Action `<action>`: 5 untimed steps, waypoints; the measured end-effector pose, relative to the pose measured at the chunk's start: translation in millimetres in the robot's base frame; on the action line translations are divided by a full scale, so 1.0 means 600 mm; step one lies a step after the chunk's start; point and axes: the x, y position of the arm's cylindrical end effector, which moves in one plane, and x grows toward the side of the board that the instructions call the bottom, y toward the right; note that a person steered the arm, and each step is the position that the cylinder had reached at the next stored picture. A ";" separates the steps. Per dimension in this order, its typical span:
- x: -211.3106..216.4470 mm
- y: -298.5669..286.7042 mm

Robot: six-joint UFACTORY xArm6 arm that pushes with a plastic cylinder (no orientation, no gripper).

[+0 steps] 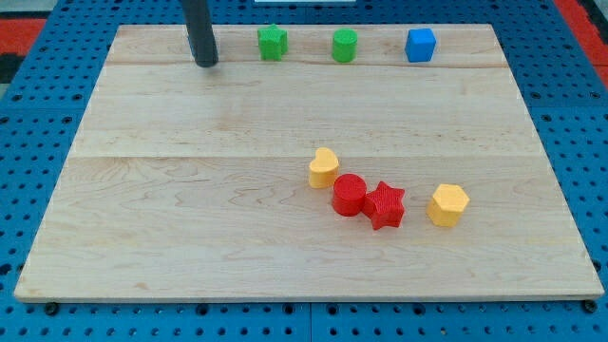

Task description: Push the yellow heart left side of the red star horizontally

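Observation:
The yellow heart (pixel 323 167) lies right of the board's middle, touching the upper left of a red cylinder (pixel 350 195). The red star (pixel 385 204) touches the cylinder's right side. The heart sits up and to the left of the star, with the cylinder between them. My tip (pixel 206 63) is near the view's top left, far from the heart, left of the green star (pixel 273 43).
A green cylinder (pixel 345 46) and a blue cube (pixel 420 45) stand along the view's top edge. A yellow hexagonal block (pixel 447 204) lies right of the red star. The wooden board (pixel 190 218) rests on a blue pegboard.

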 end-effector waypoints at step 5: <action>0.303 0.330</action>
